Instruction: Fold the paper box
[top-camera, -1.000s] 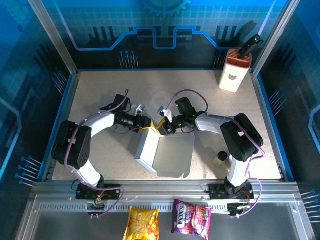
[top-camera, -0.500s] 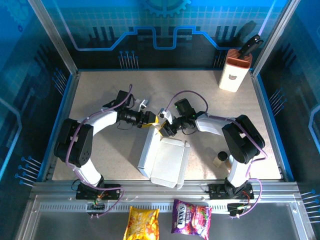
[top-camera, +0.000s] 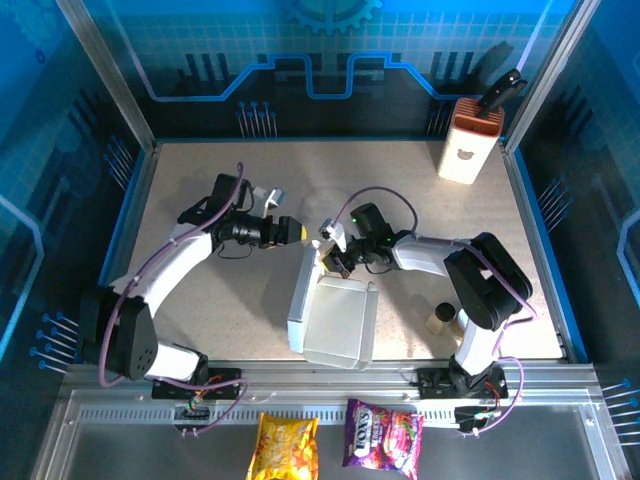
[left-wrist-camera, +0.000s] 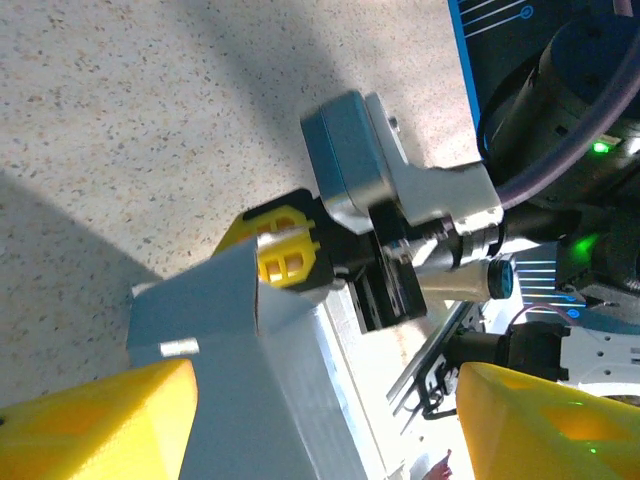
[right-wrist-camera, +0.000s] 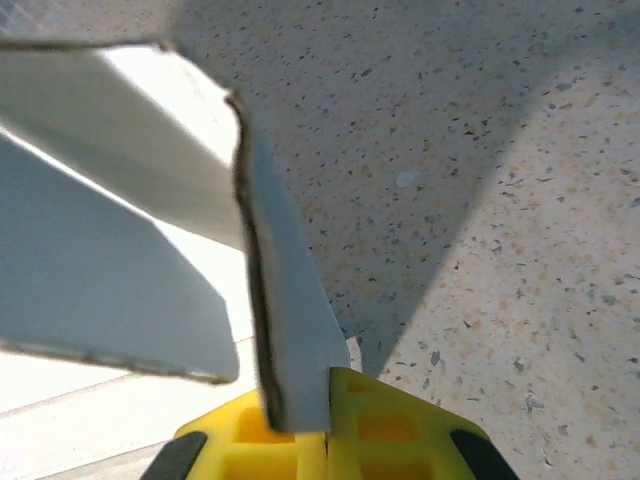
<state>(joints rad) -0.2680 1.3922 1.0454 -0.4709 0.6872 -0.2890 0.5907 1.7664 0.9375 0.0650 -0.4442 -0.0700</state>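
At bottom centre, the yellow fingers (right-wrist-camera: 385, 440) pinch a thin flap of the paper box (right-wrist-camera: 110, 270) over the speckled tabletop (right-wrist-camera: 480, 180).

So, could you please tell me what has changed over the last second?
The left gripper has lifted up, away from the paper box, and now stands open, apart from it. The box has shifted a little on the table. The right gripper has just closed on one of its flaps. The white-and-orange container and the snack bags have not moved.
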